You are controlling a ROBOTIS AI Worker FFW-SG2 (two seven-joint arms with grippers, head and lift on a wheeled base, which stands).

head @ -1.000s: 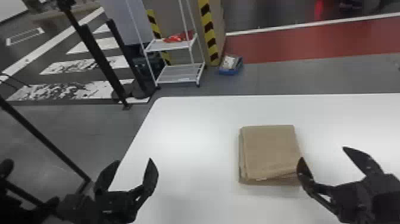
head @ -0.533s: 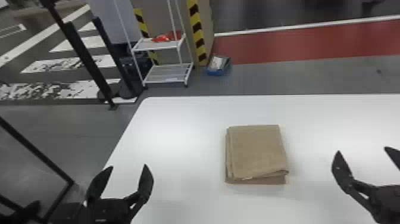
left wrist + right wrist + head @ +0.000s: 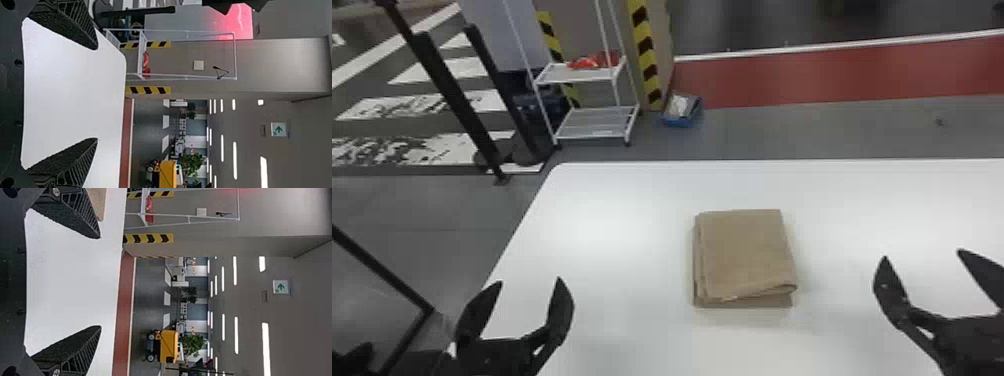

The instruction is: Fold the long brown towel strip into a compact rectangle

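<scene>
towel [image 3: 747,250] on table [image 3: 612,225] | rack [image 3: 597,125] behind table | box [image 3: 680,121] right of rack

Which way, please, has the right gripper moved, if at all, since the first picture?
Yes: against the table, the right gripper has moved right, away from the towel.

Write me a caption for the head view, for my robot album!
The long brown towel strip, folded into a compact rectangle on a white table, between open left gripper and open right gripper.

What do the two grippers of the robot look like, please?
The left gripper and right gripper are black, each with two fingers tapering to points and ribbed along the side. The right one has small pale round marks near the finger bases.
</scene>
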